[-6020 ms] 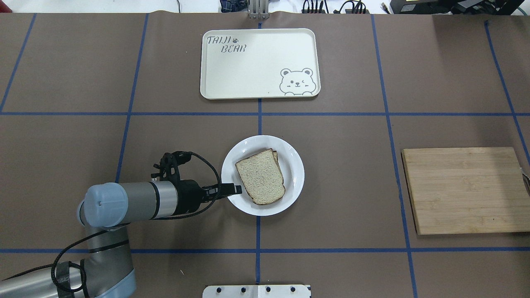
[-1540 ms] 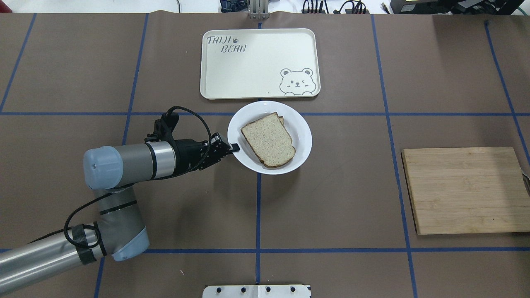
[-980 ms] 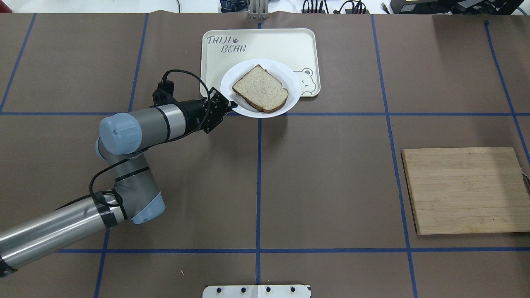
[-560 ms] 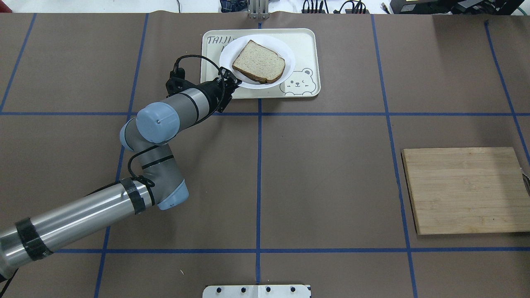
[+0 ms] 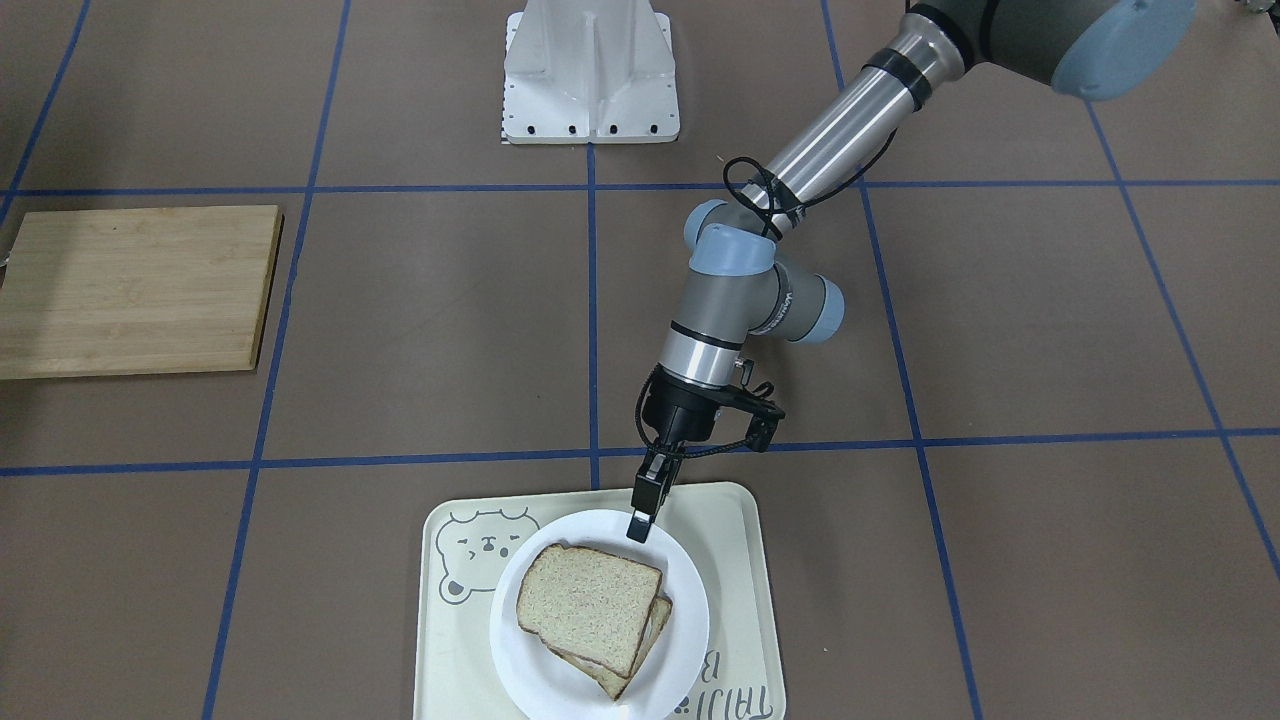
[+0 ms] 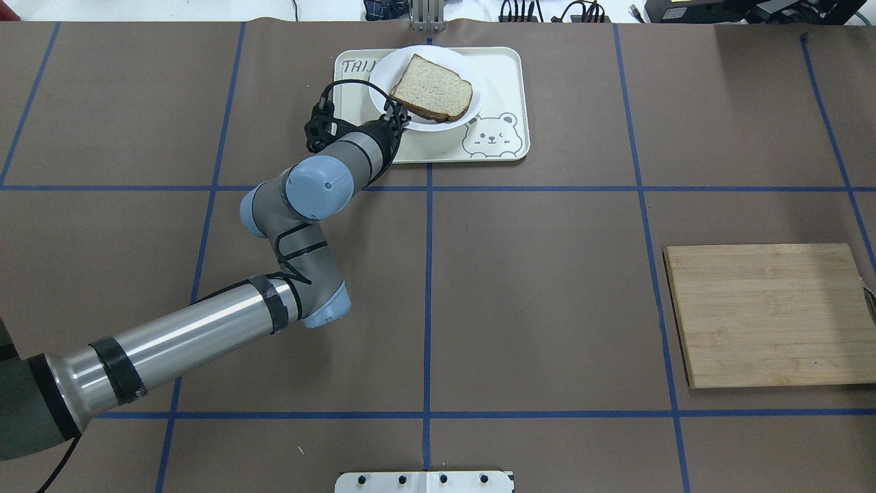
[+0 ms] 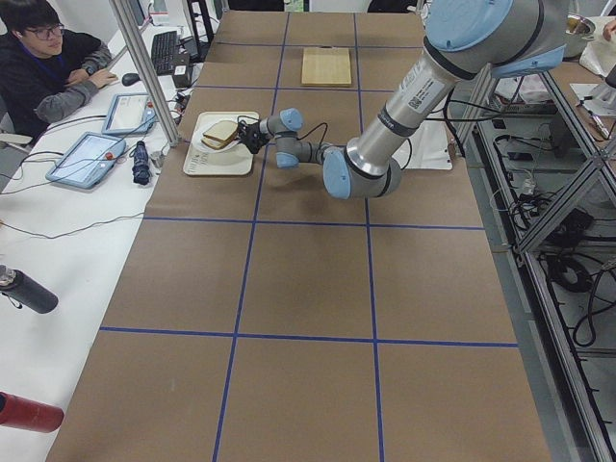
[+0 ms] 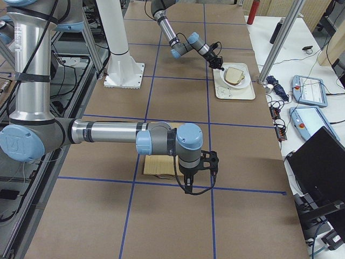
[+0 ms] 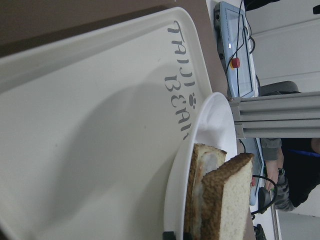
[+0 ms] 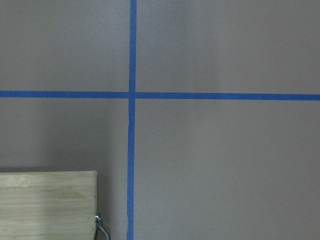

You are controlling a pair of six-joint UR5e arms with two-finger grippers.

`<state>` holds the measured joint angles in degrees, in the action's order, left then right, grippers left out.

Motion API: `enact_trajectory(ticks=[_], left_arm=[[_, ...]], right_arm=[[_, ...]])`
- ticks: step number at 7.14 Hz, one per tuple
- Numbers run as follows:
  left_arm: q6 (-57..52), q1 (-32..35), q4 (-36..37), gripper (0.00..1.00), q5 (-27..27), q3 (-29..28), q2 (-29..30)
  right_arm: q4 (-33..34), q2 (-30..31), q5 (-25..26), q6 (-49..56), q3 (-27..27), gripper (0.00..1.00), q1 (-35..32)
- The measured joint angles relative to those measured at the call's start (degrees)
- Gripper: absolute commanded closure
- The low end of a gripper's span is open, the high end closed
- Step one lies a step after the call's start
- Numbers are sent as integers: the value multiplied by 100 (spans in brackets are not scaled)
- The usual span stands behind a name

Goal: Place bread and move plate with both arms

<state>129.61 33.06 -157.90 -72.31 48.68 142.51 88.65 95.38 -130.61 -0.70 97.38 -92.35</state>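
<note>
- The bread (image 5: 590,603) lies flat on the plate (image 5: 684,598), on top of a lower slice (image 5: 660,612) whose edge shows at one side.
- The plate is over the far-middle part of the cream tray (image 6: 505,75) and covers part of its lettering. In the left wrist view the plate's rim stands above the tray floor with a shadow under it; I cannot tell whether its base touches the tray.
- The left gripper (image 5: 638,522) has its fingers clamped on the plate's rim, on the side nearest the robot.
- The left arm (image 6: 198,329) stretches from the near left across the table (image 6: 547,274) to the tray at the far middle.
- A wooden cutting board (image 6: 766,315) lies well apart, on the right.
- The right gripper (image 8: 195,186) points down over the table, just beside the board. I cannot tell whether its fingers are apart or together.
</note>
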Motion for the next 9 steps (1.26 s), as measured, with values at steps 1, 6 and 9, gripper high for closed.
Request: enact_trajectory(ticks=[1, 6, 9], left_arm=[[-109, -1, 31, 1, -8, 17, -2], [-1676, 110, 543, 1, -2374, 2914, -1684], [-4605, 38, 2653, 1, -2825, 4592, -2098]], right_arm=[[1, -6, 0, 0, 0, 0, 1], [-5, 9, 2, 0, -18, 0, 6], [-5, 24, 1, 0, -26, 0, 2]])
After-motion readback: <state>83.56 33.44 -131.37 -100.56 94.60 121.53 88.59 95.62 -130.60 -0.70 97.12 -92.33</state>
